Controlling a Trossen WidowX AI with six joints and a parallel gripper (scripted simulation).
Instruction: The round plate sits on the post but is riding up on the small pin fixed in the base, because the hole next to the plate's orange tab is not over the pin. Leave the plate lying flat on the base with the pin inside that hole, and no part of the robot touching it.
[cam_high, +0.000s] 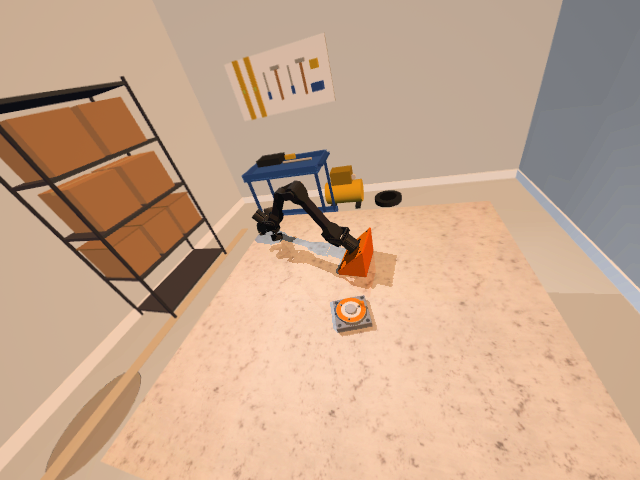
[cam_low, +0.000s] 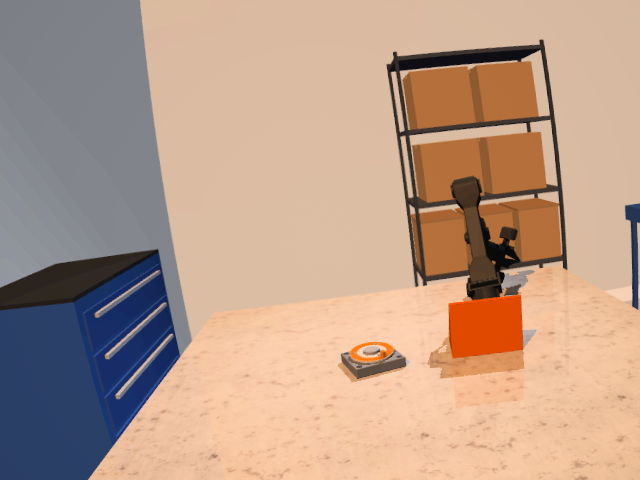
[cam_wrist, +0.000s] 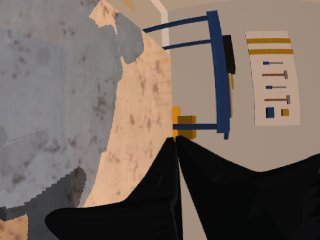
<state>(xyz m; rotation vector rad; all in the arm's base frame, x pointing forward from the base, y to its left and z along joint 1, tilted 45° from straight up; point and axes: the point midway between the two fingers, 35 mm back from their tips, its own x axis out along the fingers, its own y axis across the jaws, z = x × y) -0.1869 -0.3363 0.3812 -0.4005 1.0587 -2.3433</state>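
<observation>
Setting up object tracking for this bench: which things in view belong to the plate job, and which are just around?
Job: round plate with its orange ring, grey base, post, gripper (shut, empty).

Just around: orange wedge, blue cabinet, shelf of boxes, blue bench, yellow compressor, tyre, tool poster.

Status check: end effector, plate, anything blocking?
End effector shut, empty, far from plate. Plate on base, untouched. Orange wedge stands between arm and plate.

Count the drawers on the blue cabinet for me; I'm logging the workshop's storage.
3, stacked on the cabinet's front: top blue drawer, middle blue drawer, bottom blue drawer, each with a silver bar handle. Other sides are hidden.
</observation>
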